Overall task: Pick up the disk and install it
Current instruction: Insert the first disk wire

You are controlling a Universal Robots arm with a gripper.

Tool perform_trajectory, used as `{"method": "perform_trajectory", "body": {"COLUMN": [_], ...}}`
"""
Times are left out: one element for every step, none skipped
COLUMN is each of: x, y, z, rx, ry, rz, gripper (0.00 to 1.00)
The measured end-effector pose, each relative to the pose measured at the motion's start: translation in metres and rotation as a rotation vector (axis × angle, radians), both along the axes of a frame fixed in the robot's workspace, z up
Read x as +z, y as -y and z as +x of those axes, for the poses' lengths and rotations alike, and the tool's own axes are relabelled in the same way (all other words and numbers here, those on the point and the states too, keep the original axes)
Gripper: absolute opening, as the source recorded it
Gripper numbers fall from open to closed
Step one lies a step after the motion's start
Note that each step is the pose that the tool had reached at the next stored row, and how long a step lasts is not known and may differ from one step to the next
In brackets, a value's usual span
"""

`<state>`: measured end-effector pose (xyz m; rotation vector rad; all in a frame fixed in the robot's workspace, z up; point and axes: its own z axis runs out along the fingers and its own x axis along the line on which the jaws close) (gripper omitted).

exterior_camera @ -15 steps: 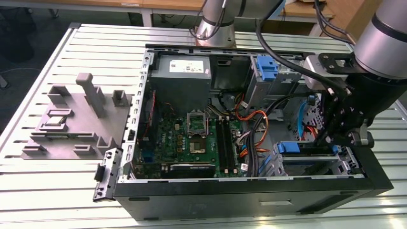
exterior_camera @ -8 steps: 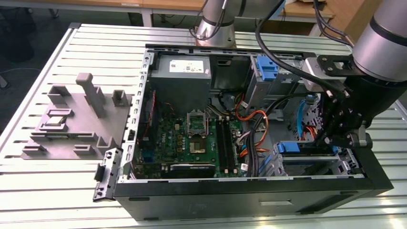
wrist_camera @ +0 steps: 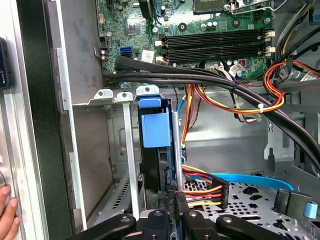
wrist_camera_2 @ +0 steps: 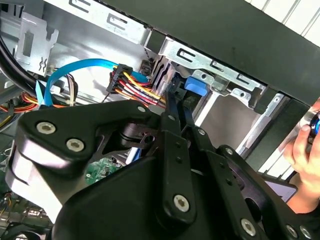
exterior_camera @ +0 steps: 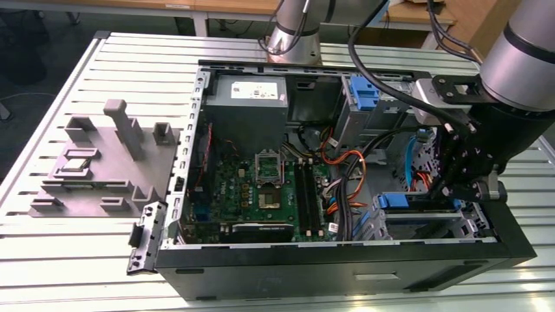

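Note:
The disk (wrist_camera: 156, 131) stands on edge in a slot of the metal drive bay (wrist_camera: 117, 165), with its blue carrier tab toward the motherboard. My gripper (wrist_camera: 170, 214) is shut on the disk's rear edge, just beside the bundle of power wires (wrist_camera: 200, 195). In the second wrist view the two thin black fingers (wrist_camera_2: 176, 112) run together up to the blue tab of the disk (wrist_camera_2: 195, 86). In the exterior view my gripper (exterior_camera: 453, 190) hangs inside the open computer case (exterior_camera: 347, 260) at the exterior view's right, with the blue carrier of the disk (exterior_camera: 394, 200) in the bay below it.
Motherboard (exterior_camera: 260, 188), grey power supply (exterior_camera: 247, 97), another blue caddy (exterior_camera: 368, 91) and loose orange, black and blue cables (wrist_camera: 235, 100) crowd the case. A grey fixture (exterior_camera: 104, 162) sits on the slatted table at the exterior view's left. A person's hand (wrist_camera_2: 305, 150) is near the case wall.

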<state>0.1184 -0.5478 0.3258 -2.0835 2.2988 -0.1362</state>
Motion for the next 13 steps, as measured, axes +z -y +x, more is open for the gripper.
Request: {"method": "perform_trajectory", "body": {"x": [0.0001, 0.0016, 0.0038, 0.006, 0.0075, 0.0096, 0.0116, 0.0133, 0.0145, 0.0148, 0.0148, 0.0148, 0.0149], "y": [-0.0001, 0.0, 0.0, 0.0, 0.0, 0.0, 0.0, 0.0, 0.0, 0.0, 0.0, 0.0, 0.0], "z": [0.0, 0.0, 0.0, 0.0, 0.0, 0.0, 0.0, 0.0, 0.0, 0.0, 0.0, 0.0, 0.0], "rx": [0.0, 0.0, 0.0, 0.0, 0.0, 0.0, 0.0, 0.0, 0.0, 0.0, 0.0, 0.0, 0.0], "ry": [-0.0001, -0.0002, -0.0006, -0.0011, -0.0019, -0.0028, -0.0039, -0.0053, -0.0067, -0.0079, -0.0081, -0.0082, -0.0082], "rz": [0.0025, 0.0021, 0.0009, -0.0001, 0.0003, 0.0001, -0.0002, -0.0002, -0.0001, 0.0001, 0.0002, 0.0002, 0.0002], "gripper": [0.18, 0.18, 0.24, 0.24, 0.24, 0.24, 0.24, 0.24, 0.24, 0.24, 0.23, 0.16, 0.16]}}
